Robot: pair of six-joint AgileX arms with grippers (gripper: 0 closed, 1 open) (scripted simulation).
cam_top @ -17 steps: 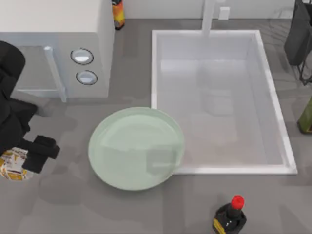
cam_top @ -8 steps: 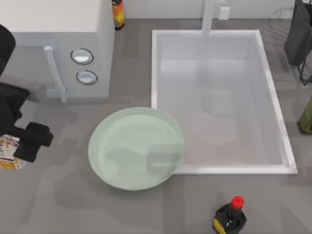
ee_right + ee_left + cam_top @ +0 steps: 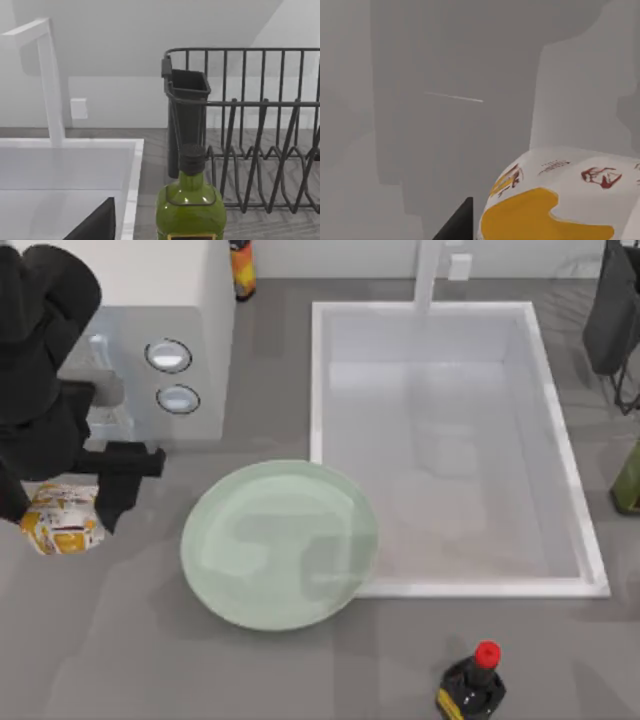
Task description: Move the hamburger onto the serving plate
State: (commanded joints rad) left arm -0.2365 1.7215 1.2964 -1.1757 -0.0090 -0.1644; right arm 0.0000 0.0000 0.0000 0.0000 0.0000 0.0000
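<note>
Left gripper (image 3: 62,525) is clamped on the hamburger (image 3: 62,521), which sits left of the serving plate (image 3: 280,544) and apart from its rim; it looks lifted off the counter, though I can't confirm the height from above. The grab looks done, and what's left is the carry across to the plate and the release, since the plate has nothing on it. Right arm is parked far right of the plate by the green bottle (image 3: 190,205); can't tell its claw state.
</note>
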